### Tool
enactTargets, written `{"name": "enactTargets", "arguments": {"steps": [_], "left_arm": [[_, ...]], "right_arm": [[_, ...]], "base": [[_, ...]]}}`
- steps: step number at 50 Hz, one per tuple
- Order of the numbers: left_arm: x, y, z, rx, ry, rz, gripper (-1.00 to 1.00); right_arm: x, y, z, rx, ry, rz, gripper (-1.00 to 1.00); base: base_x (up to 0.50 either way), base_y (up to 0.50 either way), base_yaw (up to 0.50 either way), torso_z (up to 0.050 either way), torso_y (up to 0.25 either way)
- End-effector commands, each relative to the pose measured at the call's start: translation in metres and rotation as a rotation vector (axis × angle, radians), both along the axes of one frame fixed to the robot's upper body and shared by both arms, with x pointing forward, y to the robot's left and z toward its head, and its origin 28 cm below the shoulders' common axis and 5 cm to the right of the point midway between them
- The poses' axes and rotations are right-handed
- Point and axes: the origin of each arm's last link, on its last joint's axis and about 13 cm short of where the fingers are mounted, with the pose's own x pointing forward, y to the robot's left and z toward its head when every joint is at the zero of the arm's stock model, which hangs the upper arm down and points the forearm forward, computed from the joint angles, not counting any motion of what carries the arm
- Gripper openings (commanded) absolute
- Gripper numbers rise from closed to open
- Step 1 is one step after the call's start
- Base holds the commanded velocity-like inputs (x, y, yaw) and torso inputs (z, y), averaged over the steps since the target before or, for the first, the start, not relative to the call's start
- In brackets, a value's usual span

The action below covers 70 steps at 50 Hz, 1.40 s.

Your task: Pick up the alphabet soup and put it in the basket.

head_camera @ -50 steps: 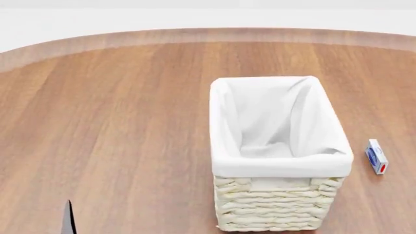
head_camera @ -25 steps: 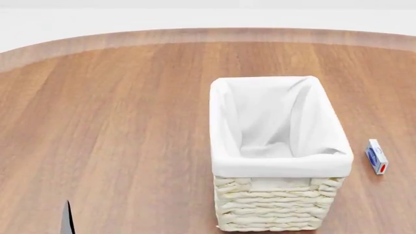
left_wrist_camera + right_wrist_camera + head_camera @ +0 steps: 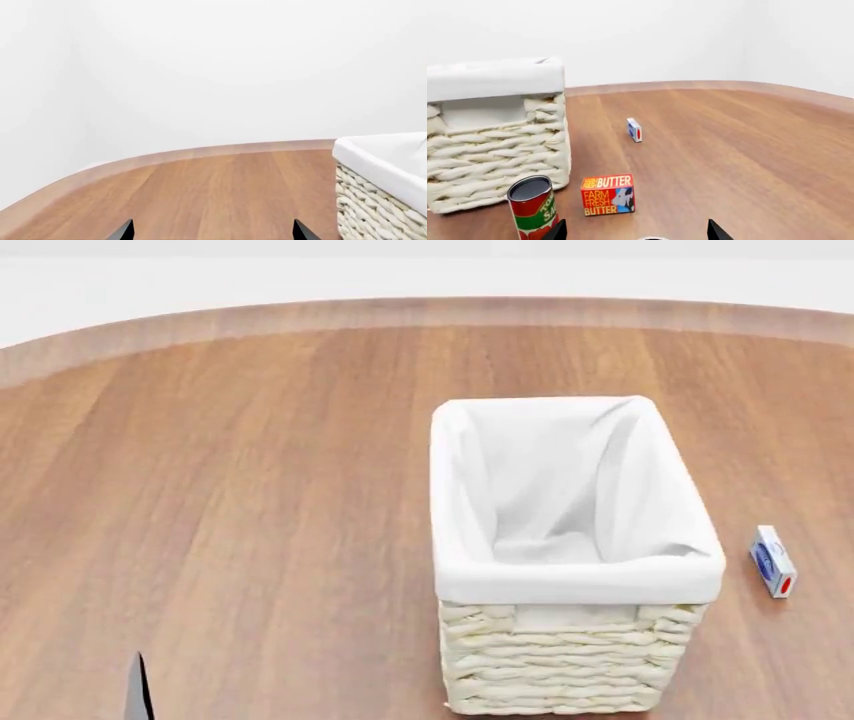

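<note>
Right end effector [image 3: 635, 231]: only two dark fingertips are showing at the near edge of the right wrist view, standing wide apart, so it is open and holding nothing. A thin pale curved rim is peeking in between them at the very edge; it is possibly the top of the alphabet soup, but I cannot tell, and no blue-labelled can is appearing clearly in any view.

Just beyond the tips, a red-and-green can [image 3: 532, 206] with a dark top is standing upright, with a butter box [image 3: 608, 194] beside it. Both are sitting near the front wall of the basket [image 3: 500, 145]. A small blue-and-white box [image 3: 634, 129] is lying farther out on the desk [image 3: 740, 150].

Left end effector [image 3: 212, 232]: its tips are also spread, empty, hovering low over bare desk, with the basket off to one side.

Step in hand, as I judge it: locating and approaching the soup. To do it well, confirm the blue label before closing, avoid the red-and-green can, and come down centred over the can so the fingers are straddling it evenly.
</note>
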Motion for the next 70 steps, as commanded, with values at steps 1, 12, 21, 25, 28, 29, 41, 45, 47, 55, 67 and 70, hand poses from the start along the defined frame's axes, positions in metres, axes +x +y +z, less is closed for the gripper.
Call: {"name": "enactTargets", "arguments": {"steps": [1,12,21,25,28,29,41,45,47,55,67,70], "left_arm": [[0.0,0.0,-0.001,-0.001,0.001,0.002,1.0],[0.0,0.0,-0.001,0.001,0.003,0.002,1.0],[0.001,0.0,-0.002,0.002,0.006,0.001,1.0],[0.001,0.0,-0.002,0.003,0.006,0.002,1.0],[0.001,0.0,-0.002,0.002,0.006,0.002,1.0],[0.001,0.0,-0.002,0.004,0.006,0.002,1.0],[0.001,0.0,-0.002,0.004,0.007,0.002,1.0],[0.001,0.0,-0.002,0.003,0.007,0.001,1.0],[0.001,0.0,-0.002,0.004,0.006,0.001,1.0],[0.0,-0.001,-0.002,0.004,0.009,0.001,1.0],[0.0,-0.001,-0.003,0.002,0.01,-0.001,1.0],[0.001,0.0,-0.003,0.001,0.01,0.0,1.0]], "right_arm": [[0.001,0.003,-0.009,0.01,0.018,-0.001,1.0],[0.003,0.005,-0.013,0.015,0.033,0.0,1.0],[0.006,0.002,-0.021,0.02,0.05,-0.015,1.0],[0.01,0.003,-0.03,0.022,0.058,-0.018,1.0],[0.012,0.002,-0.03,0.021,0.06,-0.021,1.0],[0.012,0.002,-0.03,0.022,0.059,-0.023,1.0],[0.018,0.003,-0.037,0.025,0.065,-0.035,1.0],[0.021,0.003,-0.038,0.025,0.066,-0.037,1.0],[0.022,0.002,-0.039,0.026,0.066,-0.039,1.0],[0.022,0.0,-0.045,0.026,0.074,-0.061,1.0],[0.024,-0.003,-0.05,0.028,0.08,-0.086,1.0],[0.025,-0.003,-0.053,0.027,0.087,-0.086,1.0]], "base": [[0.0,0.0,0.0,0.0,0.0],[0.0,0.0,0.0,0.0,0.0],[0.0,0.0,0.0,0.0,0.0],[0.0,0.0,0.0,0.0,0.0],[0.0,0.0,0.0,0.0,0.0],[0.0,0.0,0.0,0.0,0.0],[0.0,0.0,0.0,0.0,0.0],[0.0,0.0,0.0,0.0,0.0],[0.0,0.0,0.0,0.0,0.0],[0.0,0.0,0.0,0.0,0.0],[0.0,0.0,0.0,0.0,0.0],[0.0,0.0,0.0,0.0,0.0]]}}
